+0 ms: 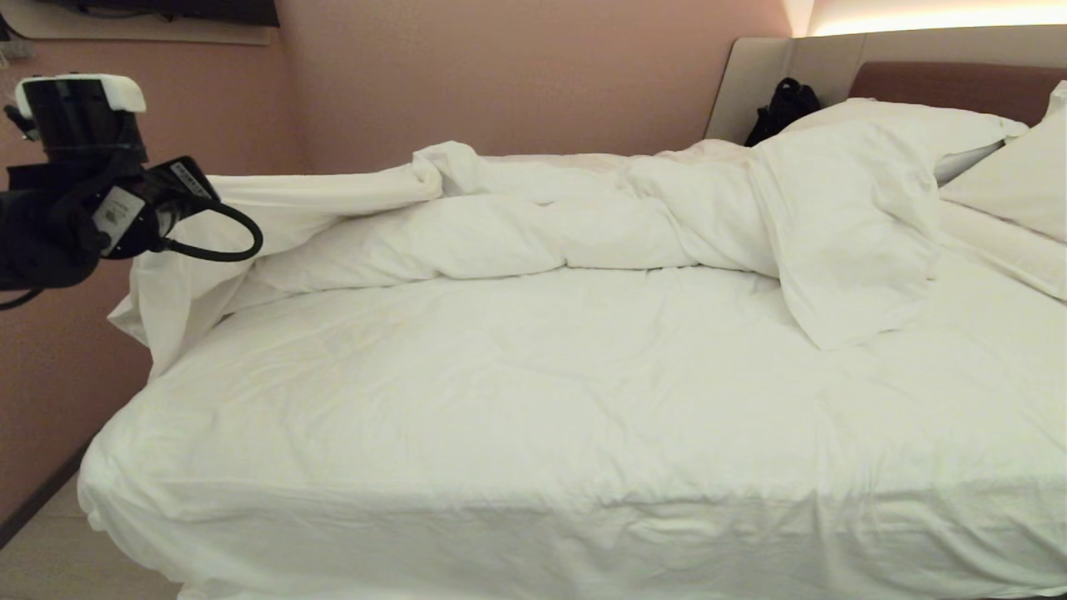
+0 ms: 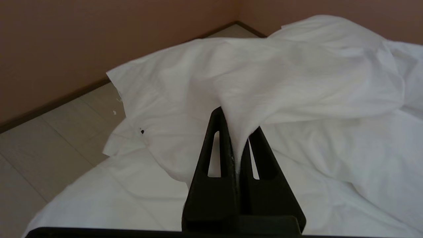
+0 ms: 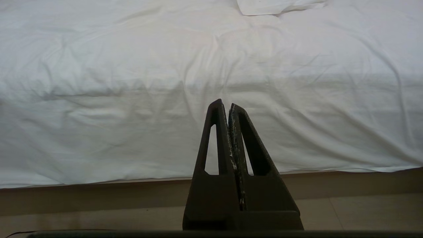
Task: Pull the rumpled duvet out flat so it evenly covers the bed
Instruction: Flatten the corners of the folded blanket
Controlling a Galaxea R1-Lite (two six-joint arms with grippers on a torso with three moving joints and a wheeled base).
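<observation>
We see open flat bed (image 1: 533, 400) surface from 5 to 8 o'clock, free for a gripper. Bunched duvet (image 1: 533, 225) ridge blocks 10 through 1 o'clock. Pillows (image 1: 1009, 167) and a dark object (image 1: 783, 104) crowd 2 o'clock. Left gripper (image 2: 236, 127), clamped on duvet, fills 9 o'clock, wall (image 1: 500, 75) close behind. Right gripper (image 3: 228, 107) hangs beside mattress edge, floor (image 3: 99, 224) free below.

place: bedroom | cues: bed (image 1: 583, 400), pillows (image 1: 909, 125), padded headboard (image 1: 959, 87), pink walls (image 1: 500, 75)
</observation>
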